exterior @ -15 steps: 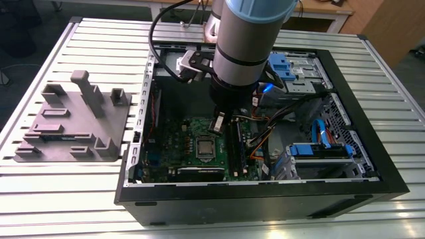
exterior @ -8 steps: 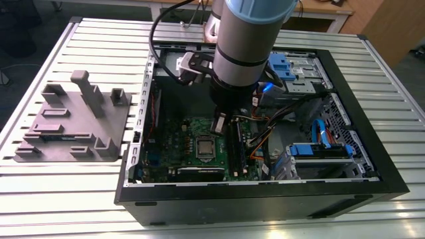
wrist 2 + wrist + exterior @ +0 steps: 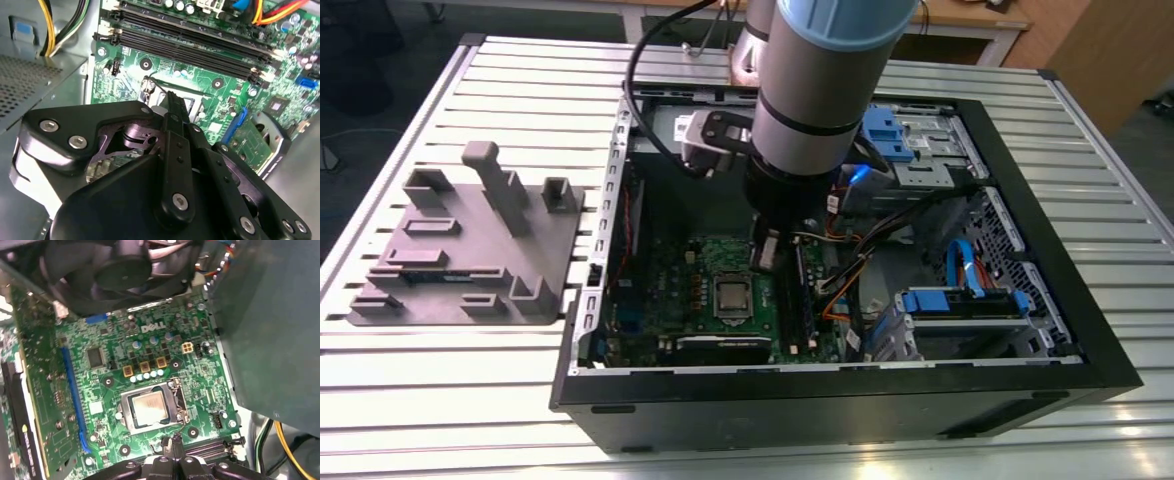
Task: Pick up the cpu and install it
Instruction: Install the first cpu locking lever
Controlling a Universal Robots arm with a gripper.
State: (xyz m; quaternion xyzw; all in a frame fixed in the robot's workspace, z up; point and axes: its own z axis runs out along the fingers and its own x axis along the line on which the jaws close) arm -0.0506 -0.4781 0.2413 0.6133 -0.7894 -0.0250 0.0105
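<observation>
The cpu (image 3: 148, 407) sits in its socket (gripper (image 3: 172, 447) fingertips closed, just beside).

The small square cpu (image 3: 148, 406) has a smooth, dull-shining silver metal top inside a bright metal frame. The green circuit board (image 3: 165, 347) looks matt. The black gripper (image 3: 172, 107) is matt, with shiny screw heads.

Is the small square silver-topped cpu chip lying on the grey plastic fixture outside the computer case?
No, the cpu sits in the socket on the green motherboard, framed by its metal bracket.
</observation>
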